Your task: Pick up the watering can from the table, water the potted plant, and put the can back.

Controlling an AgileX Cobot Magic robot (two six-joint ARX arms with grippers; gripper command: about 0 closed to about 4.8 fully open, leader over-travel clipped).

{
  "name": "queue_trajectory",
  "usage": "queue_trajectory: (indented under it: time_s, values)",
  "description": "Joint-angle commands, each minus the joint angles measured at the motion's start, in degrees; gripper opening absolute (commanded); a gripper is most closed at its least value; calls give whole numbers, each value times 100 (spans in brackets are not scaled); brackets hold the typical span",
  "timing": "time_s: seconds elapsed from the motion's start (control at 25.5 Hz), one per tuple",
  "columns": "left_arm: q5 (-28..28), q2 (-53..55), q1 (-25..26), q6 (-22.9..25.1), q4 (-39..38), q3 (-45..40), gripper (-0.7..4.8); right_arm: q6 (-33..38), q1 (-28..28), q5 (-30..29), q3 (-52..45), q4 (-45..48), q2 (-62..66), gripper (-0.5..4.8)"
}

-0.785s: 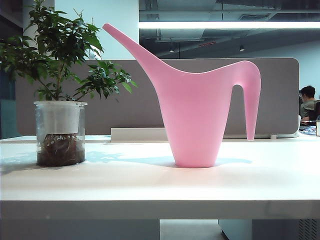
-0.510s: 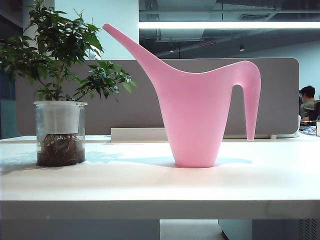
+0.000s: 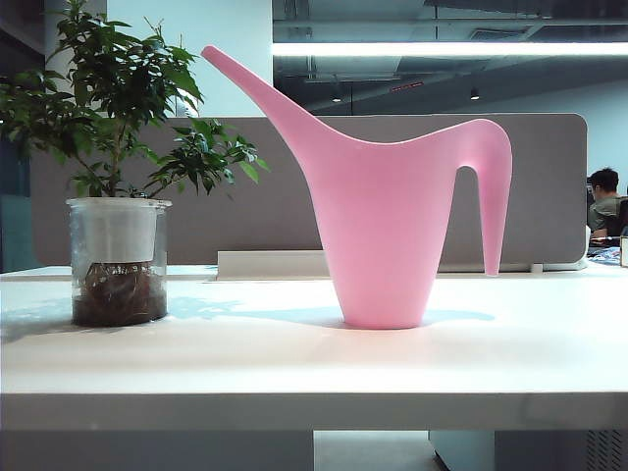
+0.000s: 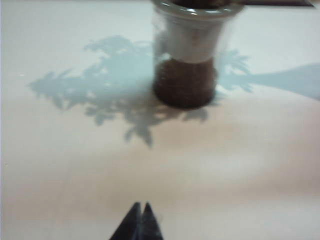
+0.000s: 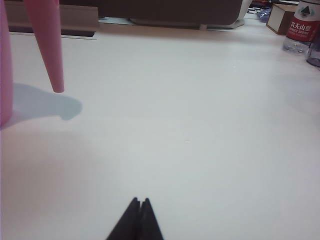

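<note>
Standing on the table: the watering can (image 3: 383, 235) and the potted plant (image 3: 118, 177), both upright on the white surface (image 3: 294, 363), well apart from each other.
Watering can: pink, tapered body resting on its narrow base about midway along the surface in the exterior view, set back from the thick front edge; nothing holds it.
Spout: long and thin, slanting up toward the plant's side, its tip above the outer leaves but not touching them.
Handle: arches off the far side from the plant and hangs down with an open end that stops short of the surface — the right wrist view shows that tip (image 5: 54, 65) hovering above its own shadow.
Potted plant: near the left end of the surface in the exterior view, dark-green leaves on thin stems, clear pot showing a white inner cup above roots and dark soil.
Left gripper (image 4: 140, 221): low over bare surface on the near side of the pot (image 4: 186, 65), apart from it; its two dark fingertips meet at a point, so the jaws are closed on nothing.
Right gripper (image 5: 138, 218): low over bare surface on the handle side of the can, well apart from it; fingertips pressed together — closed and empty.
Far edge of the surface: a water bottle (image 5: 301, 27) with a red label and a small box (image 5: 281, 17) near the far corner in the right wrist view.
Behind the table: a grey partition (image 3: 549, 186).
</note>
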Motion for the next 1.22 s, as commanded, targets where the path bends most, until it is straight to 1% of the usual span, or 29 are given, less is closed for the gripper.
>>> queue_trajectory:
  time_s: [0.04, 0.08, 0.16, 0.24, 0.39, 0.51, 0.55, 0.63, 0.67, 0.71, 0.79, 0.82, 0.9, 1.02, 1.06, 1.18, 1.22]
  values:
    - [-2, 431, -289, 2, -831, 721, -5, 7, 2, -2, -33, 72, -7, -5]
    - [0, 546, -372, 0, -940, 911, -5, 7, 2, -2, -33, 74, -7, -5]
    - [-4, 772, -675, 2, -723, 1333, -5, 7, 2, -2, -33, 74, -7, -5]
    - [-2, 951, -916, 9, -817, 1786, -5, 7, 2, -2, -33, 74, -7, -5]
    - [26, 1191, -1143, -28, -1331, 2601, -5, 7, 2, -2, -33, 74, -7, -5]
    - [544, 1338, -1266, -2, -1956, 3329, -5, 7, 2, -2, -33, 72, -7, -5]
    - [903, 1377, -1305, 116, -2214, 3738, -5, 7, 2, -4, -33, 74, -7, -5]
    - [1405, 1379, -1305, 326, -2260, 4085, -5, 7, 2, -2, -33, 74, -7, -5]
    - [1574, 1377, -1305, 511, -2269, 4216, -5, 7, 2, -2, -33, 74, -7, -5]
    - [1602, 1366, -1305, 527, -2269, 4258, -5, 7, 2, -2, -33, 74, -7, -5]
    - [1585, 1314, -1305, 664, -2337, 4266, -5, 7, 4, -2, -33, 74, -7, -5]
    - [1543, 1300, -1305, 776, -2522, 4266, -5, 7, 2, -2, -33, 76, -7, -5]
    - [1543, 1292, -1305, 778, -2782, 4264, -5, 7, 2, -2, -33, 74, -7, -5]
    - [1484, 1292, -1305, 804, -2844, 4264, -5, 7, 2, -2, -33, 74, -7, -5]
    - [1412, 1292, -1305, 804, -2841, 4264, -5, 7, 2, -2, -33, 74, -7, -5]
    - [916, 1292, -1305, 800, -2879, 4264, -5, 7, 2, -2, -33, 74, -7, -5]
    - [831, 1292, -1305, 798, -2903, 4264, -5, 7, 2, -2, -33, 74, -7, -5]
